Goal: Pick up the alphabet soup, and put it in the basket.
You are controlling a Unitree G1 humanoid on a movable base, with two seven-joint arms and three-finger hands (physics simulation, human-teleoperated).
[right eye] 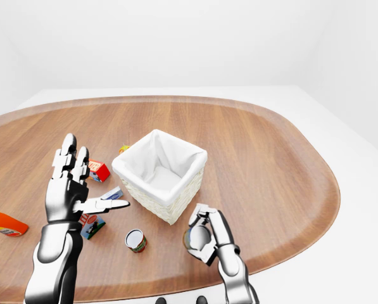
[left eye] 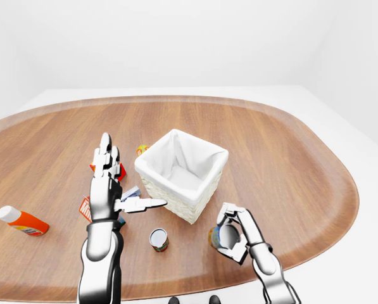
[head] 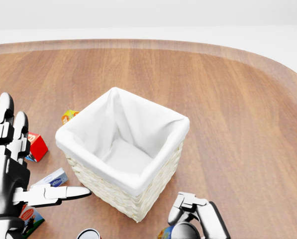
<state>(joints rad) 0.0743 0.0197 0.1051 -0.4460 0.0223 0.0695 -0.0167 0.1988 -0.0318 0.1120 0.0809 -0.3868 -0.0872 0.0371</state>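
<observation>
left-eye view shows a wooden oval table (left eye: 290, 145) with a white cloth-lined wicker basket (left eye: 182, 172) standing near its middle. the right robot hand (left eye: 234, 233) sits below and to the right of the basket, near the table's lower edge. its fingers (left eye: 247, 223) are curled around the soup can (left eye: 224, 237), which shows a grey lid and a coloured label between them. the can is held just beside the basket's lower right corner, apart from the basket wall. whether the can rests on the table or is raised off it cannot be told.

the left robot hand (left eye: 107, 183) is upright at the basket's left side, with two fingers pointing up and the thumb stretched sideways toward the basket wall. it is spread wide and holds nothing. the thumb tip lies near the wicker; contact cannot be confirmed.

a second can (left eye: 158, 239) with a red label and an open-looking top stands below the basket, between the two arms. several small boxes lie left of the basket: a red box (head: 37, 146), a blue-and-white box (head: 52, 179), a green and red box (right eye: 92, 226) and a small yellow-orange box (head: 68, 115). an orange bottle (left eye: 21, 221) with a white cap lies on its side far to the left, well apart from the rest.
</observation>
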